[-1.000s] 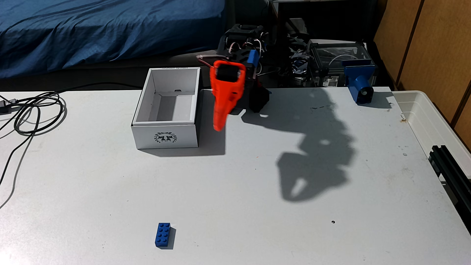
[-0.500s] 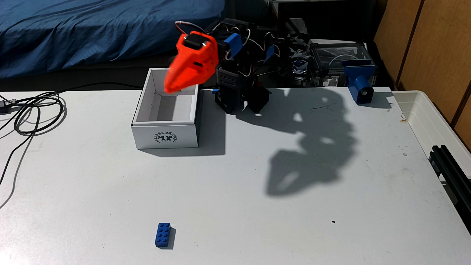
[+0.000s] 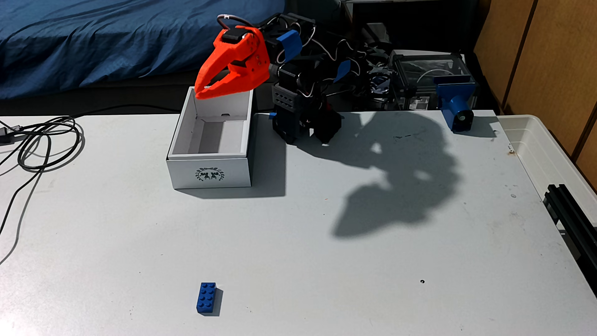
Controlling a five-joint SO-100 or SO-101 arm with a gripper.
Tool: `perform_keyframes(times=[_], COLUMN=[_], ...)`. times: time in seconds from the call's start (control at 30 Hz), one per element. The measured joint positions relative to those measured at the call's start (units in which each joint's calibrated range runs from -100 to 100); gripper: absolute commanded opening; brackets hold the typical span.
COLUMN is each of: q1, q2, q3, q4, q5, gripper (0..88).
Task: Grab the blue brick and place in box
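A: Item: blue brick [image 3: 206,298]. Location?
B: Near edge of the desk [image 3: 323,258], studs up, well apart from the box [image 3: 210,176].
A: Handling?
B: Likely light, rigid, slick plastic; pinch across the long smooth sides.
A: Hand [image 3: 205,90]?
B: Empty, fingers slightly parted, above the box's far end.

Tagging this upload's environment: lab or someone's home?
Likely a home room, probably a bedroom used as a workshop: a bed with a blue cover sits behind the white table, and wooden panelling stands at right.
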Motion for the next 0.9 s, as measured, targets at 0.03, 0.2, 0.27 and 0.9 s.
perform_keyframes(times=[0.03, 0.2, 0.27, 0.9], q1=[0.1, 0.8, 1.0, 1.7], q2=[0.0, 7.2, 12.4, 65.1], q3=[-0.8, -7.1, -10.5, -38.0], q4=[0.7, 3.6, 4.7, 9.2], q5=[-0.3, -2.3, -3.2, -12.8], gripper=[0.9, 0.9, 0.9, 0.9])
